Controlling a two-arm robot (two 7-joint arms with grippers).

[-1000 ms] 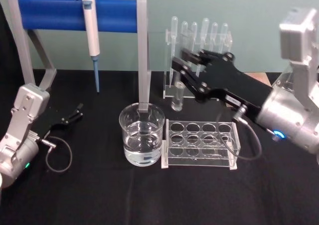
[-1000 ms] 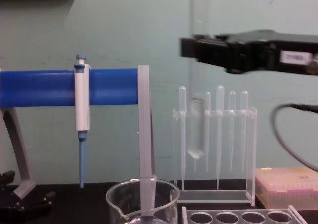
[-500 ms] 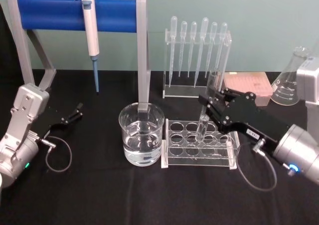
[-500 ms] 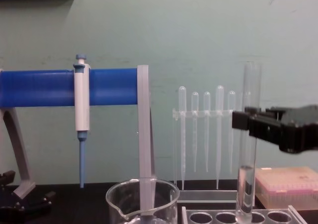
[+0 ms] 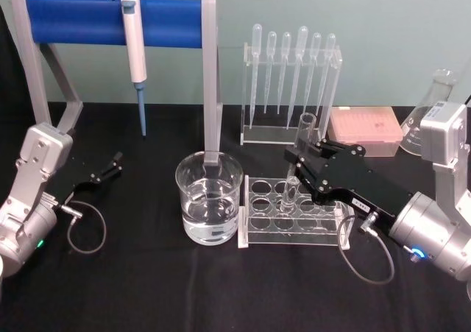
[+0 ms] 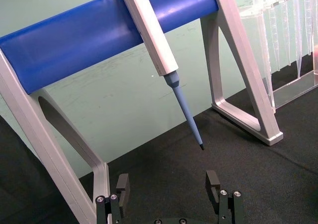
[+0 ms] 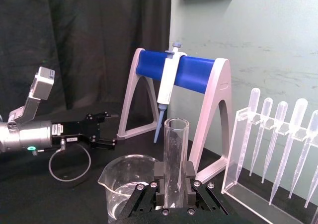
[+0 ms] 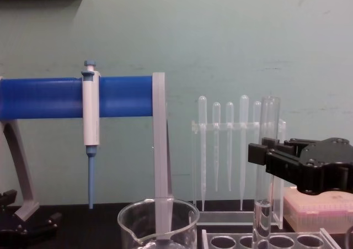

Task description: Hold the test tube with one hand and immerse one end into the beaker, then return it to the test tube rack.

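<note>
My right gripper [image 5: 297, 164] is shut on the test tube [image 5: 305, 131], a clear glass tube held nearly upright with a slight tilt. The tube's round bottom reaches down into the clear rack [image 5: 259, 238], just right of the beaker [image 5: 210, 199], which holds clear liquid. From the chest, the test tube [image 8: 267, 122] rises above the gripper [image 8: 262, 156], with the beaker [image 8: 159, 221] lower left. At the right wrist, both jaws clamp the tube [image 7: 176, 149], the beaker [image 7: 126, 184] beside it. My left gripper [image 5: 114, 164] rests open at the table's far left, also seen open [image 6: 168, 184].
A white-and-blue pipettor [image 5: 135, 45] hangs on the blue-barred stand [image 5: 73, 19] behind the beaker. A clear stand of plastic pipettes [image 5: 291, 82] is behind the rack. A pink tip box [image 5: 366, 129] and a glass flask [image 5: 430, 118] sit at back right.
The right gripper came down with the tube from high in front of the pipette stand to the rack, then shifted slightly left and lower. The left arm stayed still.
</note>
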